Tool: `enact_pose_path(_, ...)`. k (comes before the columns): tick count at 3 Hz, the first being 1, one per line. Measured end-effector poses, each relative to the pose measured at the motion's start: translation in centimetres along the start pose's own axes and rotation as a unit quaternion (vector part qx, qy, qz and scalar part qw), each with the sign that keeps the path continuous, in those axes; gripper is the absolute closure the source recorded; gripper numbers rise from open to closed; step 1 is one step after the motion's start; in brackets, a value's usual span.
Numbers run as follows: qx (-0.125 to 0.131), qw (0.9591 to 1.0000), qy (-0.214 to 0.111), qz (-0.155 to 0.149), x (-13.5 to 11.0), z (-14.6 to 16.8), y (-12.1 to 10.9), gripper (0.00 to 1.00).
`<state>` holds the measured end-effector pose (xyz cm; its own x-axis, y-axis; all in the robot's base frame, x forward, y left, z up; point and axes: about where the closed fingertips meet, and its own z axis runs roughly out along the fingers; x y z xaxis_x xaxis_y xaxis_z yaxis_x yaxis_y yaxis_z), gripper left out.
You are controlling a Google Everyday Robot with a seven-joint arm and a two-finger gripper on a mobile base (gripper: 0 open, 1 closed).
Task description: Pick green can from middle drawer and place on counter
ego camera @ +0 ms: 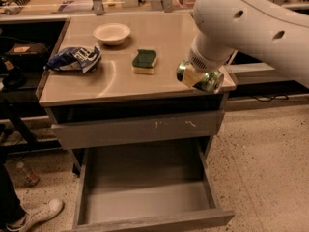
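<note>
One hand [197,76] clasping green can [213,82], over counter [164,35]

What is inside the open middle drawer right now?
Only its bare grey bottom shows in the middle drawer; the strip behind its front wall is hidden. The green can is out, held by the gripper at the counter front right corner.

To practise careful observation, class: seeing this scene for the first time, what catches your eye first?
The big white arm fills the upper right, its gripper shut on the green can at the front right corner of the counter. Below, the middle drawer stands pulled out, with nothing in it.
</note>
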<state>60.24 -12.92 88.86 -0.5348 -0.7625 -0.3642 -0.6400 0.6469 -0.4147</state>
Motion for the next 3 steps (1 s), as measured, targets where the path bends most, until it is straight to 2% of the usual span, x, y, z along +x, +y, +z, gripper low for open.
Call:
enact_pose_path(1,-0.002,0.9997,-0.011,0.021,-1.3,0.9,-2.7,1.00)
enact_pose_path(3,-0.007,0.9994,-0.013,0.031,-3.7,4.0,-6.8,1.00)
